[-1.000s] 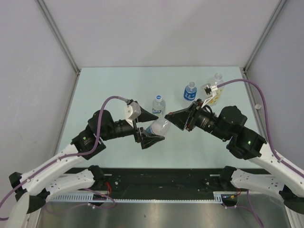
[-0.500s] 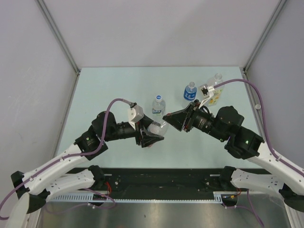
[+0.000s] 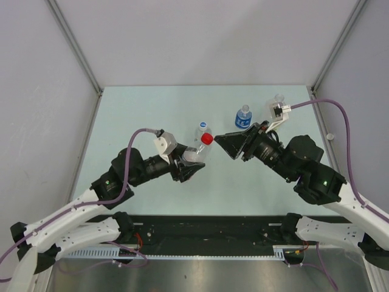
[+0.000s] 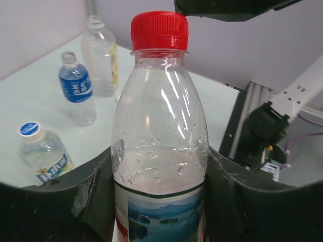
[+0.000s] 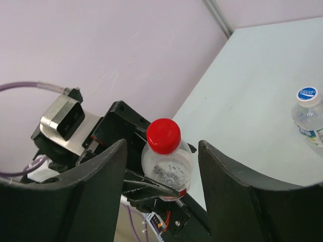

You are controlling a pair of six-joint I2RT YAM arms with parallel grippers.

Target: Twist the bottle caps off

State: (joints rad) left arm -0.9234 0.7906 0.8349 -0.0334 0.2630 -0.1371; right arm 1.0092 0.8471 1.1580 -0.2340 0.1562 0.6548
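The left gripper [image 3: 189,166] was clamped around the small bottle [image 4: 159,151], held tilted near the table's middle with its red cap [image 3: 206,139] pointing right. The right gripper [image 3: 222,148] stood open just beside the cap, not touching it. The step appeared to be the approach; next it should close squarely on the cap and twist.

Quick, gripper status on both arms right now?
Left gripper: closed on the red-capped bottle.
Right gripper: open, holding nothing, just short of the red cap.
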